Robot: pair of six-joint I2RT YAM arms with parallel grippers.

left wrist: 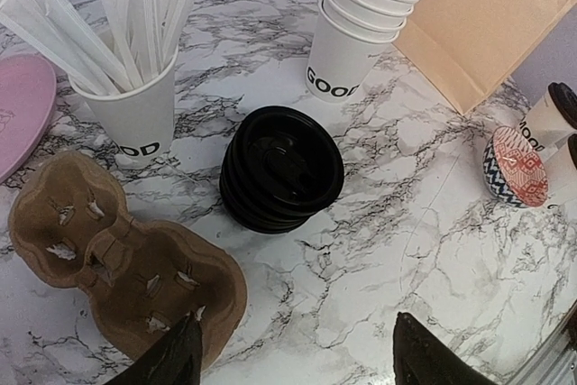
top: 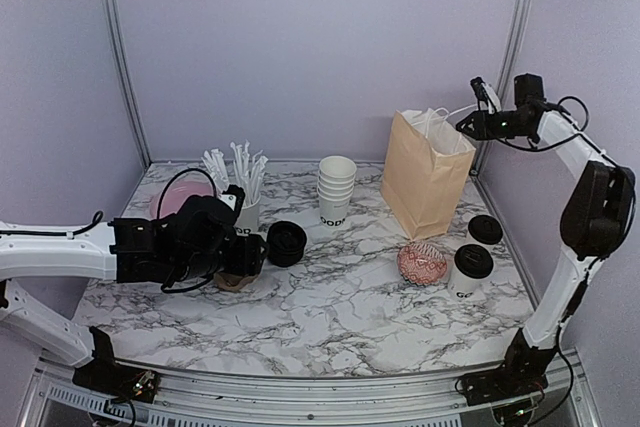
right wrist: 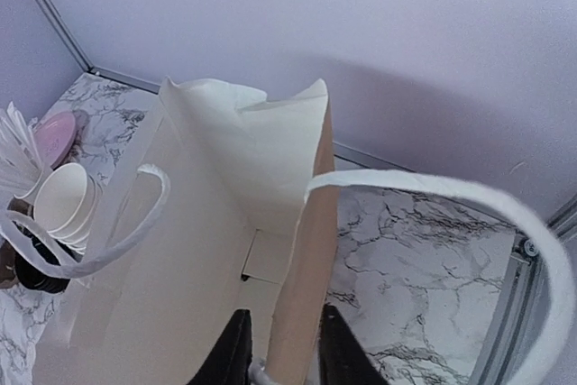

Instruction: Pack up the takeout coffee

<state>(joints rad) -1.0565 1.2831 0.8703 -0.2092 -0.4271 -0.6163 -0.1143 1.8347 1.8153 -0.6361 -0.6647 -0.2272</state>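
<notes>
Closest in, the left fingers [left wrist: 171,362] stand wide apart and hold nothing. They hang above the marbled surface [top: 330,327], with one tip over the edge of a brown pulp cup carrier [left wrist: 117,259]. Just beyond the carrier sits a stack of black lids [left wrist: 281,169]. Over on the right side, the nearer takeout coffee cup [top: 470,272], white with black lettering and a black lid, stands upright just beside a red patterned bowl [top: 422,262]. The second takeout coffee cup [top: 485,230] stands just behind it, close to the right edge of the surface. Both cups are on the surface, outside the bag. Farther back on the left, a white cup of paper-wrapped straws [left wrist: 135,114] stands near a pink plate [top: 178,197]. Toward the middle there is a stack of lidless white cups [top: 336,190]. Farthest back, the brown paper bag [top: 425,177] stands upright and open near the right rear corner, behind the coffee cups, its white handles loose at the top. The right fingers [right wrist: 230,353] are closing on the bag's upper rim, one finger inside the wall and one outside.
</notes>
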